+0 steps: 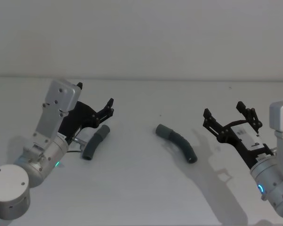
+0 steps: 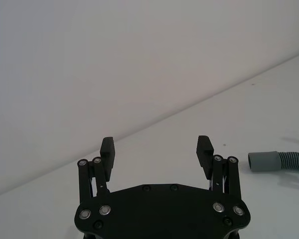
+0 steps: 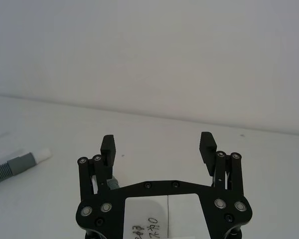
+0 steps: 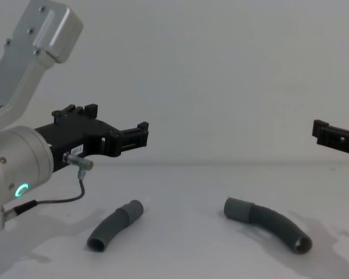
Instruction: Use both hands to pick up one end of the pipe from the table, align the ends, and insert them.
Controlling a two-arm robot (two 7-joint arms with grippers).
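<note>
Soft, even light falls from above and lights the matte desk (image 1: pixel 141 188) moderately brightly. Shadows are pale with blurred edges. The right end effector (image 1: pixel 228 114) throws a faint grey one onto the desk toward the robot. The shorter hose piece (image 4: pixel 113 225) and the longer hose piece (image 4: pixel 270 224) each have a thin dark rim beneath. A green ring light (image 4: pixel 22 189) glows.

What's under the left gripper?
The short hose lies on the table roughly below the open left gripper, which hovers clear of it. A thin cable hangs nearby. In the head view the arm covers the table left of the hose.
</note>
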